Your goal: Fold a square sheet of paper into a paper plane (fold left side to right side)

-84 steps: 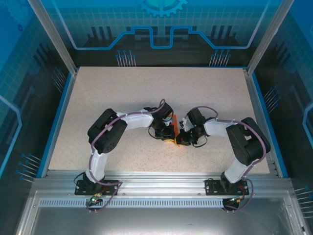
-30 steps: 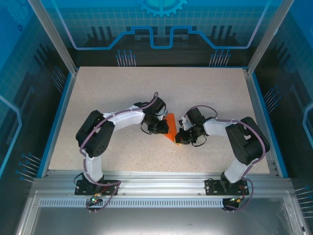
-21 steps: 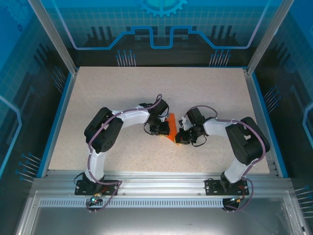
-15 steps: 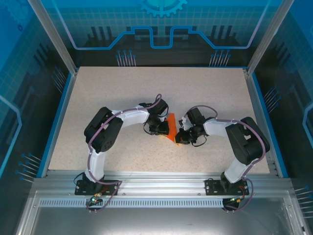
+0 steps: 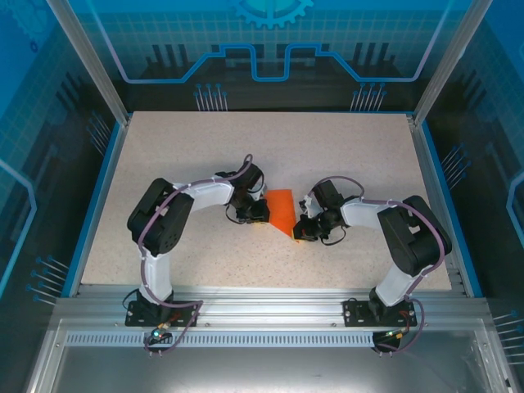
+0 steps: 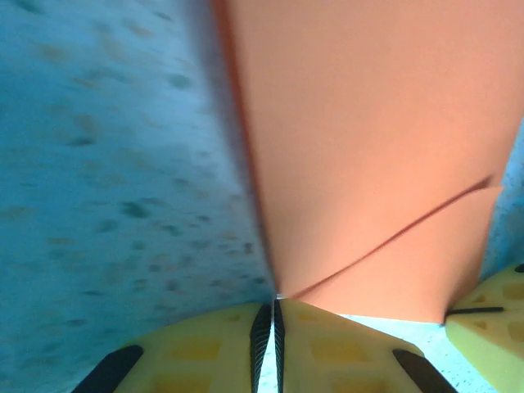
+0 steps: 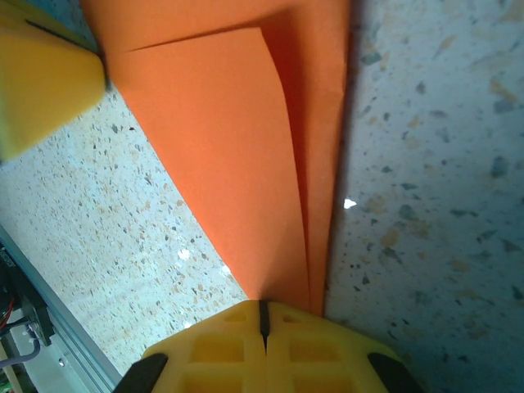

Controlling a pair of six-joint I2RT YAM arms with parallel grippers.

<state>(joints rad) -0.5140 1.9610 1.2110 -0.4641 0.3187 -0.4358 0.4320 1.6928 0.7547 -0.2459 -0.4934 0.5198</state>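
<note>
Inspecting the fold in progress, the report finds the folded orange sheet of paper (image 5: 282, 210) lying at the middle of the speckled tabletop (image 5: 180, 164), between the two arms.

The left gripper (image 6: 276, 315) sits at the sheet's left edge. Its yellow pads (image 6: 205, 344) are slightly apart, and a corner of the paper lies at the gap between them, so it is not judged to be pinching that corner. The right gripper (image 7: 264, 315) sits at the near right tip of the sheet with its jaws closed tight. The pointed end of the paper disappears into that seam, so it appears clamped there as an anchor. A shadow along the paper's right edge in the right wrist view suggests that a layer stands slightly off the surface.

Risks noted:
- Tearing. The right gripper's hold is on a small corner of thin paper, and any pull of that arm loads the sheet directly.
- Slippage. With so little paper between the right gripper's pads, a quick sweep to the right could draw the corner free.
- Skewed crease. If the left corner is carried over out of line with the right edge, the fold lands crooked and the plane comes out lopsided.
- Contact. The two grippers work near each other, and a left-to-right pass brings the fingers closer.
</note>
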